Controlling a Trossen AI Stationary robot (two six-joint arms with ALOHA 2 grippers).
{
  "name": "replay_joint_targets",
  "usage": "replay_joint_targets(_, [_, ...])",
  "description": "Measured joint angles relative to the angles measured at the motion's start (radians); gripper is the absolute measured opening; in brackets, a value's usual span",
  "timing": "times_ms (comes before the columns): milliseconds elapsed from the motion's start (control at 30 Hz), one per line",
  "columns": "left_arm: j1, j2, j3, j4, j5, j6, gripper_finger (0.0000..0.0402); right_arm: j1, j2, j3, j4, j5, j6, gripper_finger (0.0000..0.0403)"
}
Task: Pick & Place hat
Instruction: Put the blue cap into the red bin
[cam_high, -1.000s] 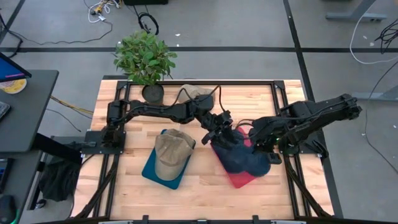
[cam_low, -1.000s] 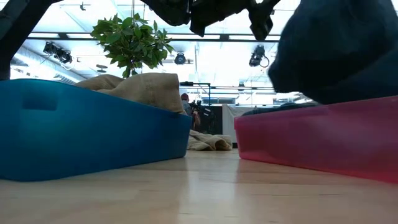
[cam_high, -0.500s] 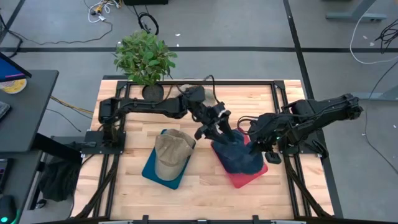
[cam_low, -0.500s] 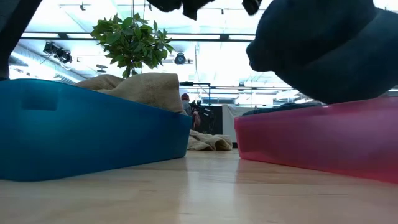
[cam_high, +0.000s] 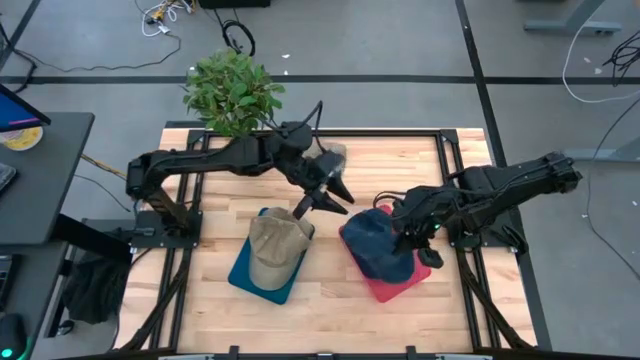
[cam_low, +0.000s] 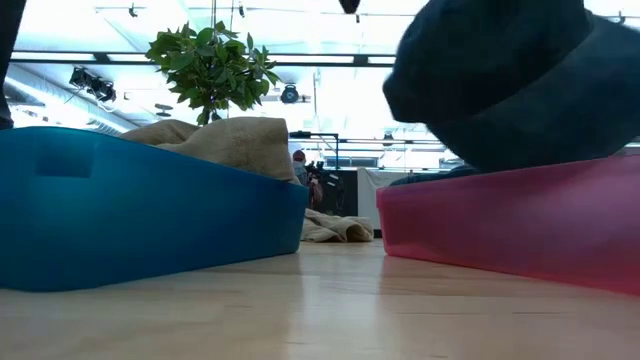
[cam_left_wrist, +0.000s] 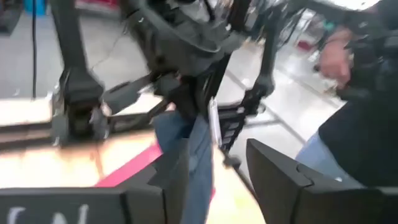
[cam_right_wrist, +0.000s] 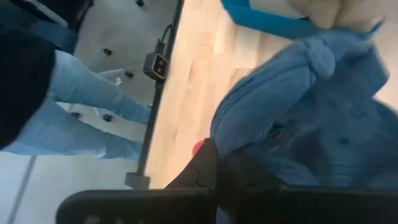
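- Right tool (cam_high: 405, 238) sits clamped tight on the soft dark-blue fabric cap (cam_high: 383, 243); in its wrist view we see denim-like cloth bunched at its fingers.
- Cap hangs above the shallow red plastic tray (cam_high: 392, 285) on the wooden worktop (cam_high: 320, 300).
- Left tool (cam_high: 334, 196) hangs above, between this tray and the teal tray (cam_high: 243, 275) holding a tan cap (cam_high: 272, 247); fingers partly apart, empty.
- We judge the cap light and floppy; it would sag. Best taken at the stiffer brim or a gathered crown fold.
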Motion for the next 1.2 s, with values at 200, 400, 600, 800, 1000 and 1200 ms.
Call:
replay_joint_targets(200, [-0.007, -0.035, -0.001, -0.095, -0.03, 0.011, 0.0127, 0.0, 0.0, -0.103, 0.045, -0.059, 0.006, 0.0])
replay_joint_targets(400, [-0.023, -0.038, -0.001, -0.098, -0.03, 0.011, 0.0105, -0.018, -0.001, -0.199, 0.081, -0.06, -0.046, 0.0])
replay_joint_targets(600, [-0.028, -0.038, -0.001, -0.098, -0.031, 0.01, 0.0099, -0.069, -0.001, -0.281, 0.131, -0.049, -0.09, 0.0])
replay_joint_targets(800, [-0.028, -0.038, -0.001, -0.107, -0.031, -0.002, 0.0099, -0.114, -0.006, -0.289, 0.116, -0.021, -0.15, 0.0])
replay_joint_targets(1000, [-0.029, -0.038, -0.001, -0.137, -0.049, -0.009, 0.0099, -0.148, -0.027, -0.289, 0.119, 0.034, -0.231, 0.0002])
replay_joint_targets(1200, [-0.03, -0.038, -0.001, -0.139, -0.049, -0.009, 0.0099, -0.166, -0.027, -0.289, 0.114, 0.088, -0.362, 0.0004])
